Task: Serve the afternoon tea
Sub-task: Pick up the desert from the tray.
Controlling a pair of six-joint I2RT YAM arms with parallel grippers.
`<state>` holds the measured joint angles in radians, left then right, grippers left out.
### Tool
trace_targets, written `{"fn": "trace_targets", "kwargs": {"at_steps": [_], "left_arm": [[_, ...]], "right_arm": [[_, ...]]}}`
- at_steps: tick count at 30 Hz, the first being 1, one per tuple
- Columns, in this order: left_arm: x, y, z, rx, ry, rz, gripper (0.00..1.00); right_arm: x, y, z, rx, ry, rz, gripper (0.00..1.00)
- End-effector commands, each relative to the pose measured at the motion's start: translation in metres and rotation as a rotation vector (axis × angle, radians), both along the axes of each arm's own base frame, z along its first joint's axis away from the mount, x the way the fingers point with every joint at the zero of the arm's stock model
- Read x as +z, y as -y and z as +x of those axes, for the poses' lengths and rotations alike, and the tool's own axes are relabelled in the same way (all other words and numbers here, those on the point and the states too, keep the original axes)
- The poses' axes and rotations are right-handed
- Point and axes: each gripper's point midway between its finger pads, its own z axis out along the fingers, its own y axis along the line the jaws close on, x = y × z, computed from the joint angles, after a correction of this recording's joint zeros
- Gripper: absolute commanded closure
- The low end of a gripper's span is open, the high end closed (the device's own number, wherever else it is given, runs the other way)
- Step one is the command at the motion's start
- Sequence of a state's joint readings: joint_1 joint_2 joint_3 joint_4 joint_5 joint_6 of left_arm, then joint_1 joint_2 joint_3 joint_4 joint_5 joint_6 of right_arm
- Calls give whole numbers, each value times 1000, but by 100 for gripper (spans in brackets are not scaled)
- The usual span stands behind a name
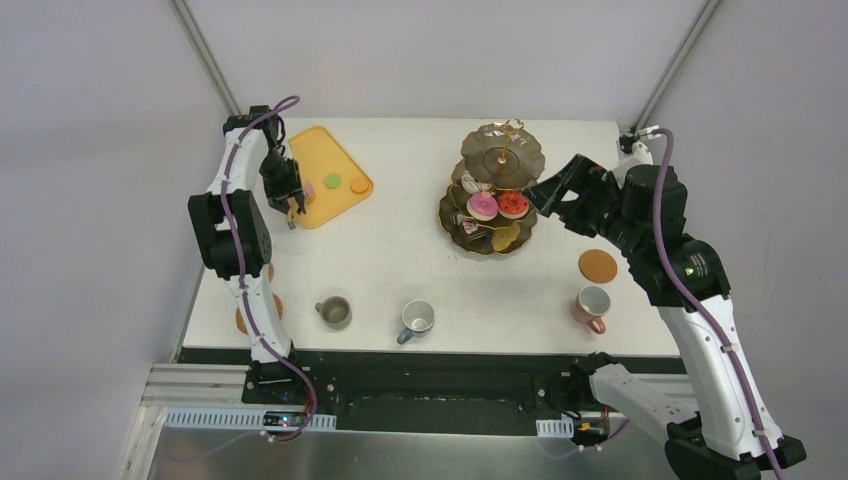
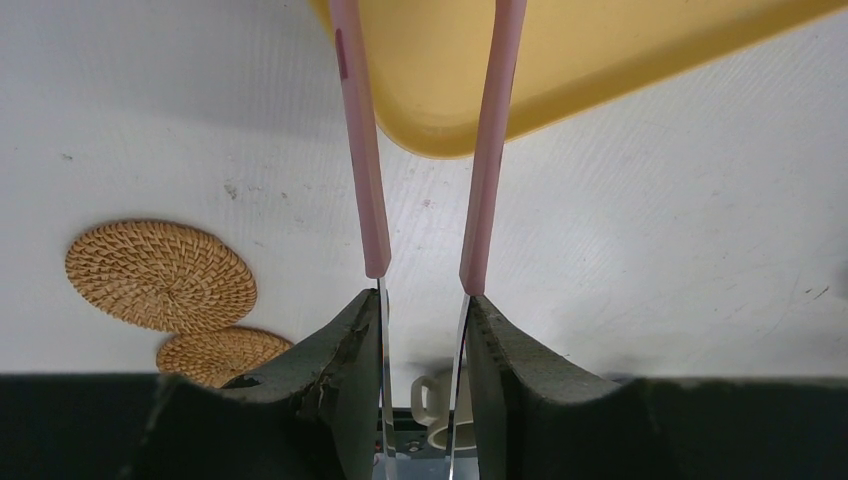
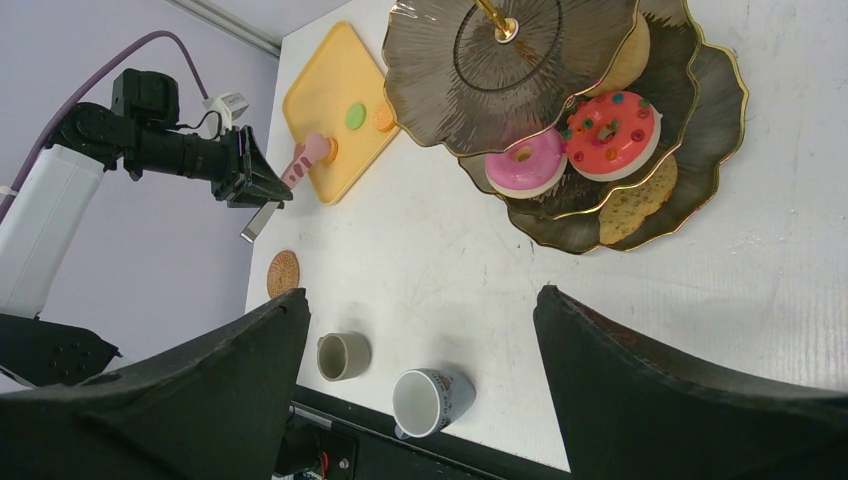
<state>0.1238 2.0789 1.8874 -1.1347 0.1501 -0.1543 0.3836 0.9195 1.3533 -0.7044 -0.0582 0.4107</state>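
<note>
Grips tongs in left hand, far-left bench corner; notes green macaron just beside tips, toward right edge.

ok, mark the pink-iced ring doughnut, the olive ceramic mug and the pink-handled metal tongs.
pink-iced ring doughnut [image 3: 548, 158]: right wrist view, on the icing beside its hole.
olive ceramic mug [image 1: 334, 312]: top external view, on its open mouth.
pink-handled metal tongs [image 2: 360, 150]: left wrist view, on the pink handle at frame left.

I read no text, label, brand, number or sign in any of the three views. The grey-blue ceramic mug bears a small coloured print on its outer wall, seen from the right wrist, too blurred for me to read.
</note>
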Motion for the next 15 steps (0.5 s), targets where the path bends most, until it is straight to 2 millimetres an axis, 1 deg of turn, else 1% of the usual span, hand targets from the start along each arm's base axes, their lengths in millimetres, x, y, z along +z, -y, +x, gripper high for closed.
{"fn": "trace_targets", "kwargs": {"at_steps": [1, 6, 15], "left_arm": [[6, 8, -5, -34, -3, -18, 66], [8, 11, -2, -42, 6, -26, 65], [1, 14, -2, -44, -7, -33, 65]], "right_arm": [[14, 0, 1, 2, 49, 19, 13], [15, 0, 0, 3, 53, 21, 13], [14, 0, 0, 0, 51, 23, 13]]}}
